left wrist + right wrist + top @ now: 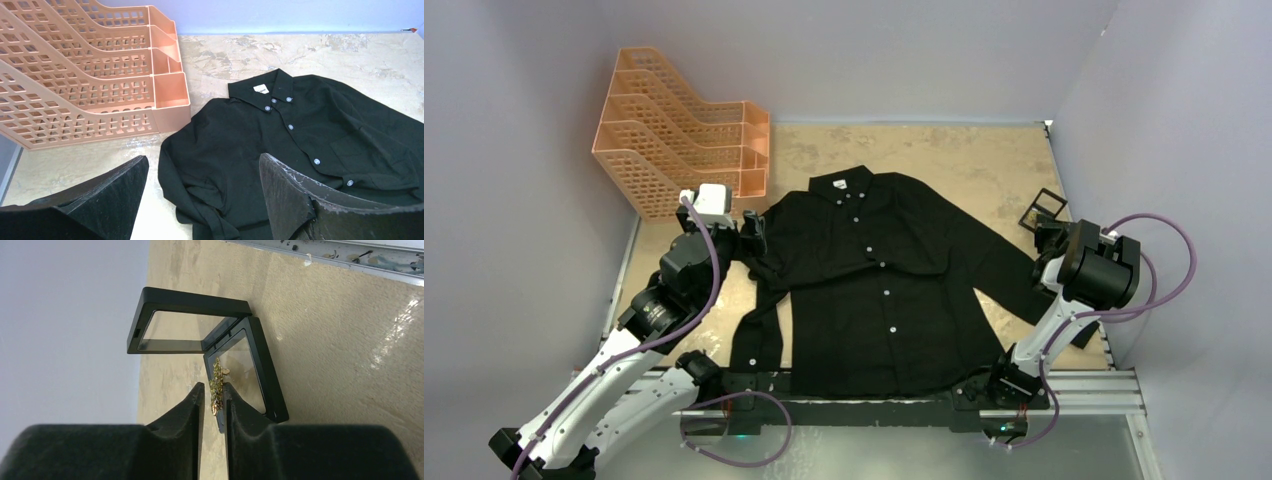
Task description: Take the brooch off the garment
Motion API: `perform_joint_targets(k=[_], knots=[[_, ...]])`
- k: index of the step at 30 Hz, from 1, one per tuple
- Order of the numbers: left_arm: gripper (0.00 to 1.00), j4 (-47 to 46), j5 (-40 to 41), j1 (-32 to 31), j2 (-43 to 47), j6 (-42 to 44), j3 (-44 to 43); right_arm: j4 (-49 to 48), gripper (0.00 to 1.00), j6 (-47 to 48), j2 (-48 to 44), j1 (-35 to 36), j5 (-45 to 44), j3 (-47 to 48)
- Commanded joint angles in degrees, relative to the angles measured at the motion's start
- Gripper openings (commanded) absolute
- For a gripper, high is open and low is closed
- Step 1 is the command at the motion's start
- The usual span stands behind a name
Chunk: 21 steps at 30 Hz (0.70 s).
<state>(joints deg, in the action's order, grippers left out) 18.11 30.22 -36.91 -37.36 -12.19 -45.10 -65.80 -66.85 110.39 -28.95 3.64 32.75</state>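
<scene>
Orange file rack (679, 140) hogs the far left corner, just beside the shirt (874, 290) at its shoulder, so that gap's tight. Bare table (944, 150) past the collar is wide open. Over right, the display case (1046, 208) sits near the wall (1144, 120), raised lid crowding the right gripper (214, 387) pinching the brooch (217, 381).

No legible text in any view. Sole candidate: small white neck label (261, 89) inside the collar of the garment (235, 145), upper centre of left-wrist view. It carries dark print, too small and blurred to read. In the top ext. view the same label (839, 184) sits upper centre of frame at the collar, showing only as a white patch w/ dark specks. No brand, no. or sign can be made out.
</scene>
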Motion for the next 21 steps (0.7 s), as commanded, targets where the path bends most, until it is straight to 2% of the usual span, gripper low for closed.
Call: perform_joint_targets(k=[1, 5, 19, 21], knots=[[0.8, -0.69, -0.69, -0.3, 0.52, 1.37, 0.37, 2.73, 0.25, 0.53, -1.48, -0.98, -1.95, 0.26], [0.8, -0.78, -0.86, -0.34, 0.64, 1.32, 0.37, 7.86, 0.33, 3.26, -3.92, -1.01, -2.42, 1.03], [0.8, -0.8, -1.54, -0.37, 1.65, 1.29, 0.45, 32.82, 0.45, 14.29, -12.84, -0.95, -5.99, 9.0], [0.8, -0.77, -1.52, -0.38, 1.72, 1.29, 0.4, 36.21, 0.5, 15.18, -13.72, -0.97, -7.09, 10.21]])
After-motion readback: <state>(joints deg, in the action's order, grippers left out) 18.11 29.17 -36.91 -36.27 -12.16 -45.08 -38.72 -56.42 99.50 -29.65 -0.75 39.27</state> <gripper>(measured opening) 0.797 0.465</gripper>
